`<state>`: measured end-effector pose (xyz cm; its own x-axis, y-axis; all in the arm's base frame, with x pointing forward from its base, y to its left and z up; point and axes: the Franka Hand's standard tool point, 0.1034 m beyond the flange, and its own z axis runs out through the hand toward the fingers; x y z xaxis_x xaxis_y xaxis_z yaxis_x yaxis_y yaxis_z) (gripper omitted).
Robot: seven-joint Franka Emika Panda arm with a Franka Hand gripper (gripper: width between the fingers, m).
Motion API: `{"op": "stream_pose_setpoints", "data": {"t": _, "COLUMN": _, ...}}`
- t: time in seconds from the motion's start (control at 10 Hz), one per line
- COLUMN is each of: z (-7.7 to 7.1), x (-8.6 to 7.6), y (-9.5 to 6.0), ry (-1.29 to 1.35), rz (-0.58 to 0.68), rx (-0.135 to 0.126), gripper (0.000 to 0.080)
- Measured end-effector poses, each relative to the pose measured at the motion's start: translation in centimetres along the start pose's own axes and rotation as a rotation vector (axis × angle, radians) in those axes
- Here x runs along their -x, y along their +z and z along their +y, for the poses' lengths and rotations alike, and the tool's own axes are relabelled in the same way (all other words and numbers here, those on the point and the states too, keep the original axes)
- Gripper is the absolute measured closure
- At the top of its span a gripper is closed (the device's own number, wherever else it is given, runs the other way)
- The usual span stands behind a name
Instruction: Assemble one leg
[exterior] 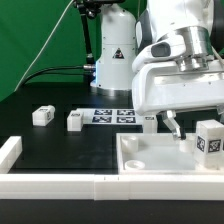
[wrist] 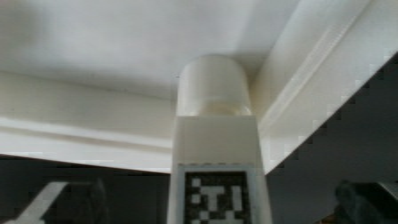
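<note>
**Leg framed between wide-set pincer fingers at the panel's corner**

Leg [wrist: 217,150] fills the middle of the wrist view: a white block with its black-and-white tag toward the lens and a rounded peg at its far end. The peg sits close against an inner corner of the white tray-like panel [wrist: 89,110]. The pincer [wrist: 210,205] is spread wide. Its two dark fingers [wrist: 57,203] show at either side of the leg with a clear gap on each side, so neither pad touches the block.

In the exterior view the arm [exterior: 185,45] comes in from the upper right and bends over, so that its boxy white hand points down at a slant above the panel's [exterior: 160,165] far rim. One dark finger [exterior: 172,124] shows under the hand, reaching down to about rim height; the other is hidden. A tagged leg [exterior: 208,140] stands upright on the panel near the exterior view's right edge, just beside that finger. Whether it is the block seen in the wrist view cannot be told for sure.

Two loose legs [exterior: 42,116] [exterior: 75,120] rest on the black worktop [exterior: 60,145] toward the exterior view's left, near each other and well apart from the pincer. The marker board [exterior: 112,116] lies flat between them and the hand. A low white rail [exterior: 50,184] runs along the worktop's near edge and turns a corner at the left. The arm's white base [exterior: 115,55] stands behind the marker board.
</note>
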<state>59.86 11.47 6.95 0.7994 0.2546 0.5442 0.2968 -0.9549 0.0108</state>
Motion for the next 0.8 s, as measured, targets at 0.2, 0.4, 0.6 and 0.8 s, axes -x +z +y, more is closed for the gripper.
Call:
{"op": "stream_pose_setpoints", "data": {"t": 0.2, "z": 0.6, "x": -1.2, "y": -1.5, "ry": -0.003, "rz": -0.004, "rx": 0.007, "gripper": 0.0150}}
{"op": "stream_pose_setpoints", "data": {"t": 0.4, "z": 1.0, "x": -1.8, "y": -2.1, "ry": -0.005, "rz": -0.014, "rx": 0.009, "gripper": 0.0150}}
{"op": "stream_pose_setpoints", "data": {"t": 0.6, "z": 0.8, "x": -1.7, "y": -2.0, "ry": -0.006, "rz": -0.048, "rx": 0.001, "gripper": 0.0150}}
{"op": "stream_pose_setpoints", "data": {"t": 0.8, "z": -0.2, "x": -1.0, "y": -2.0, "ry": -0.008, "rz": -0.224, "rx": -0.036, "gripper": 0.0150}}
